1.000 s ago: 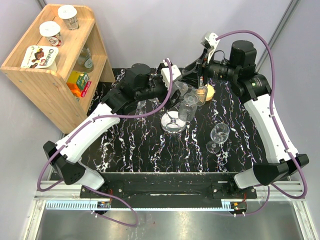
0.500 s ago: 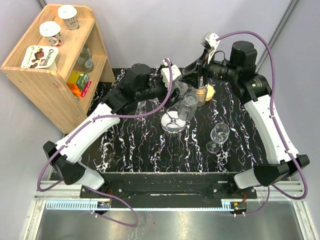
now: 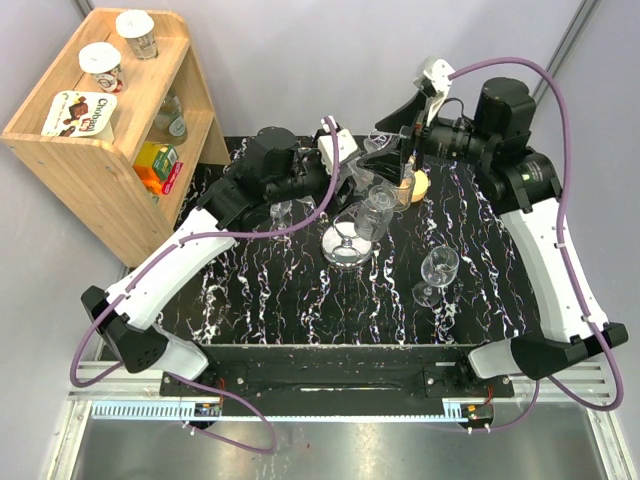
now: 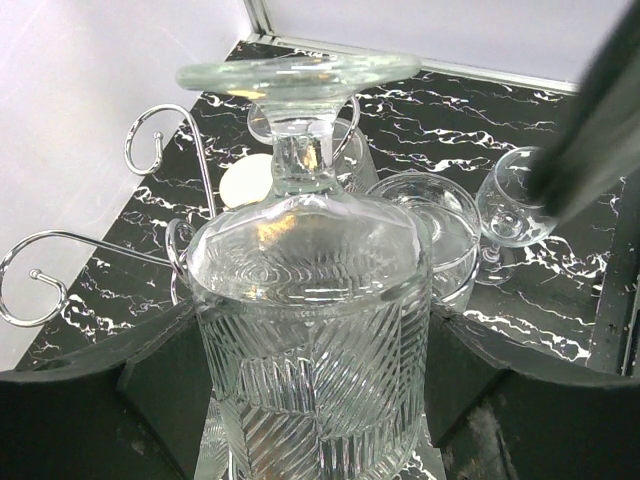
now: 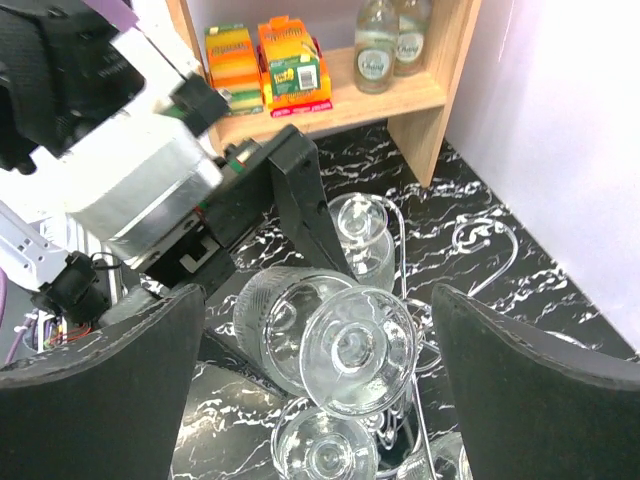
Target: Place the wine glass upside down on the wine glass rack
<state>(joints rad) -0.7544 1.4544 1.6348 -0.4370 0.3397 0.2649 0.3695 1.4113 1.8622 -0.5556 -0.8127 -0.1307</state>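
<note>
The wine glass (image 4: 300,260) is now carried by one arm alone. The left gripper (image 4: 310,360) is clamped on the ribbed bowl, a black finger pressed to each side. The stem and round foot point away from its wrist, so the glass looks already turned upside down.

The right gripper (image 5: 318,340), which a moment ago was closed in around the same glass, has just sprung wide apart. It has also lifted a little up and back. Its two fingers now stand well clear on either side, and the foot of the glass sits below and between them, touching neither. Just before that, the left fingers narrowed onto the bowl. Taken together this reads as a completed handover from right to left.

The wine glass rack (image 3: 340,255) lies directly ahead of the left gripper. Its curled chrome wire arms reach out beyond the glass, to the left of the gripper's fingers. The foot of the held glass is near them but not hooked in, so the glass is not yet on the rack.

Ahead and to the right of the left gripper is a second glass (image 4: 425,225). A third glass (image 4: 515,200) stands further right on the table.

The left arm probably now has to slide the stem into a wire arm, while the right arm keeps out of the way.
</note>
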